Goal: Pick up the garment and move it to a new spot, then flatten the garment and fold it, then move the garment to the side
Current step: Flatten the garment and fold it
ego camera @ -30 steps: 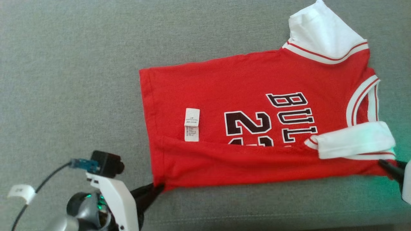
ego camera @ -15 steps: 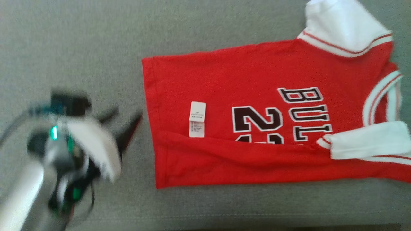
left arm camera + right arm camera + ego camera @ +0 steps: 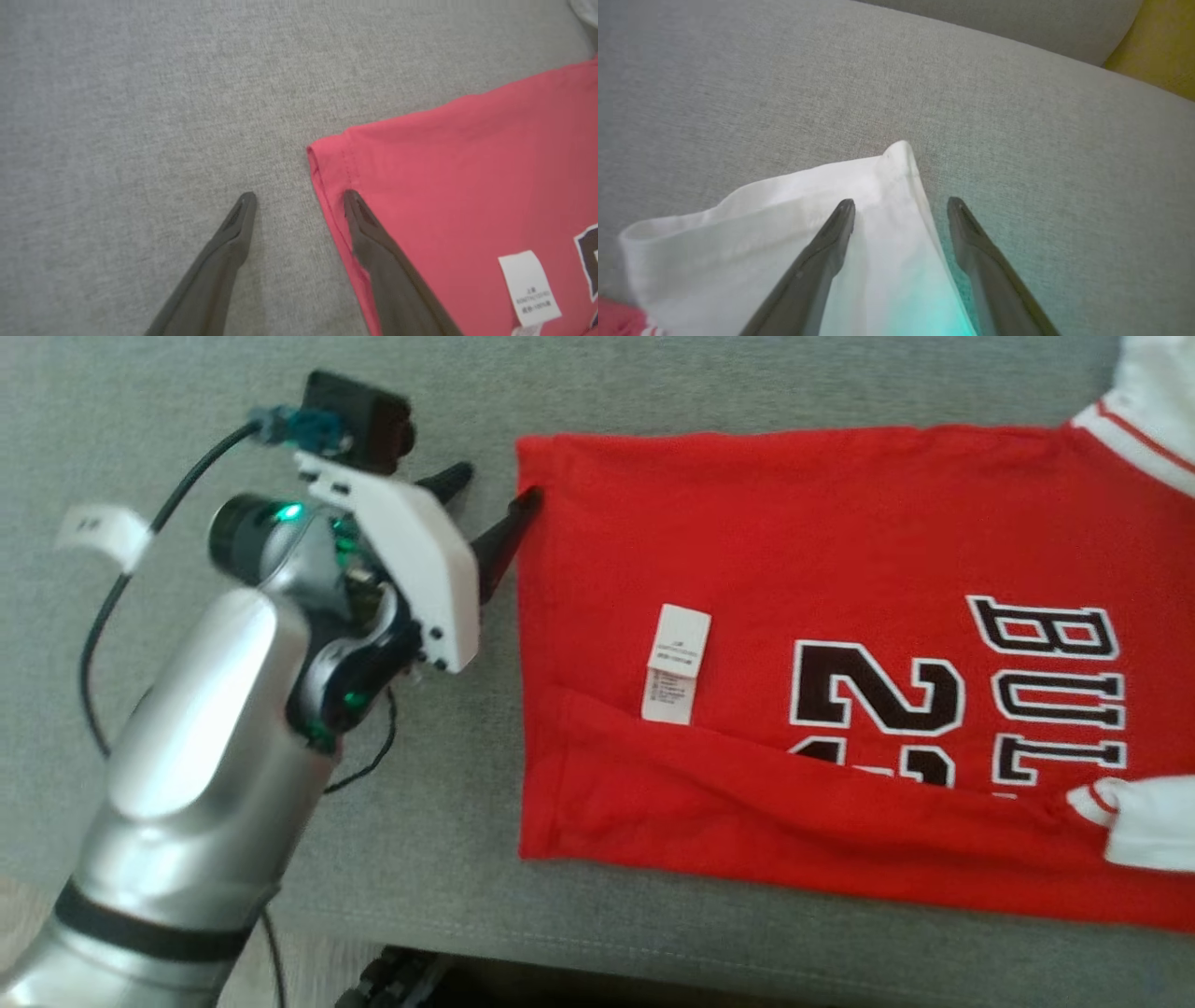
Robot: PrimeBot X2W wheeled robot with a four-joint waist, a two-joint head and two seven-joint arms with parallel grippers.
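The garment (image 3: 794, 541) is a red jersey with white sleeves and black lettering, lying flat on the grey cushion with its near long edge folded over. A white care label (image 3: 677, 663) lies on the red cloth. My left gripper (image 3: 493, 490) stands open at the far hem corner, one finger over the red hem (image 3: 327, 186) and the other over bare cushion; nothing is held. In the right wrist view my right gripper (image 3: 901, 203) is open above a white sleeve (image 3: 784, 210), straddling the sleeve's outer edge, holding nothing.
The grey sofa cushion (image 3: 280, 392) stretches to the left of the jersey. Its front edge (image 3: 467, 933) runs along the bottom, with a dark part of the robot base (image 3: 401, 980) below. A yellow object (image 3: 1157, 42) sits beyond the cushion's back seam.
Both grippers have opened and let go of the jersey's near folded edge. My left arm has swung from the near hem corner to the far hem corner. The head camera has shifted.
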